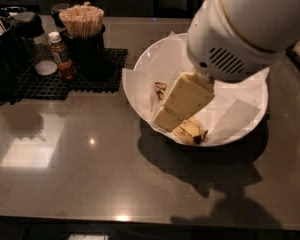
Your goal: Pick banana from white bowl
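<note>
Dark grey glossy tabletop [90, 174]. A black mat [97, 84] toward the far-left corner carries a cup of wooden stir sticks [82, 21] and a small brown bottle [62, 56]. The white bowl [152, 54] sits toward the far-right edge. The arm's white housing [240, 34] leans in from the far right and covers part of the bowl. The cream gripper [168, 119] slants down-left inside it (jaw state: cannot tell). The banana [189, 129] lies at the bowl's near side, mostly hidden under the gripper. Its visible dark end points toward the near-right rim; its full long axis cannot be told.

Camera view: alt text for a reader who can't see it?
The robot arm's pincer reaches down into a paper-lined white bowl, partly covering a banana. To the left, a cup of wooden sticks and a small bottle stand on a black mat.
</note>
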